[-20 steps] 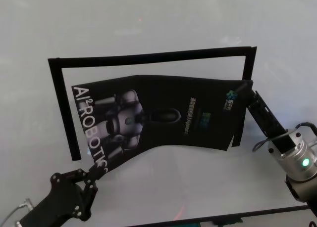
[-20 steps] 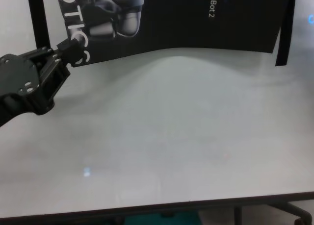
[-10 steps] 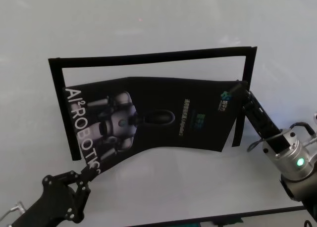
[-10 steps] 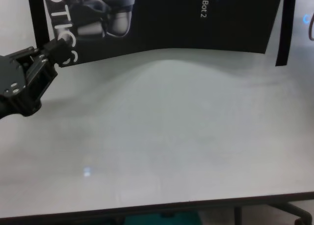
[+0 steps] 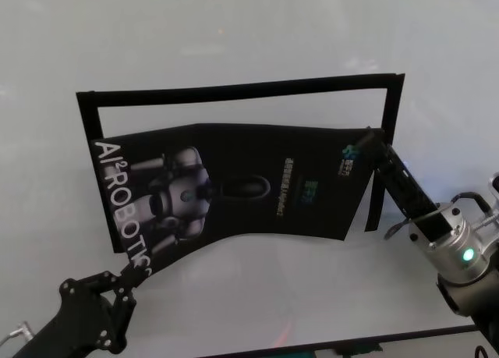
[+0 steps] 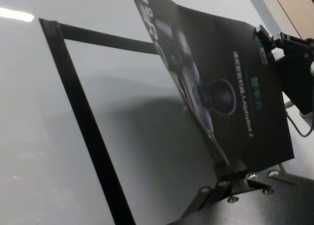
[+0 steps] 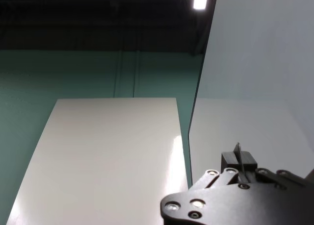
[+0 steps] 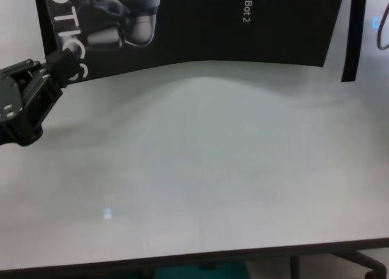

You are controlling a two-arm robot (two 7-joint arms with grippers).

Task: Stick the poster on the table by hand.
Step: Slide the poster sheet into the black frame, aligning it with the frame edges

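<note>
The poster (image 5: pixel 249 186) is a glossy black sheet with a silver robot picture and white lettering. It hangs bowed above the white table (image 5: pixel 257 30), inside a black tape outline (image 5: pixel 234 91). My left gripper (image 5: pixel 131 274) is shut on the poster's near left corner by the lettering; this shows in the chest view (image 8: pixel 58 63) and in the left wrist view (image 6: pixel 228 173). My right gripper (image 5: pixel 366 142) is shut on the far right corner, where the right wrist view shows the sheet's thin edge (image 7: pixel 239 154) between the jaws. The poster's near edge (image 8: pixel 200 62) is lifted off the tabletop.
The tape outline runs along the far, left and right sides of the poster, with its right strip (image 8: pixel 358 36) next to my right arm (image 5: pixel 437 225). Bare tabletop (image 8: pixel 213 169) lies between the poster and the table's dark near edge (image 8: pixel 243 253).
Both grippers have carried the poster to the left, so its lettered edge now lies over the left tape strip. My left gripper has also drawn back toward the near edge.
</note>
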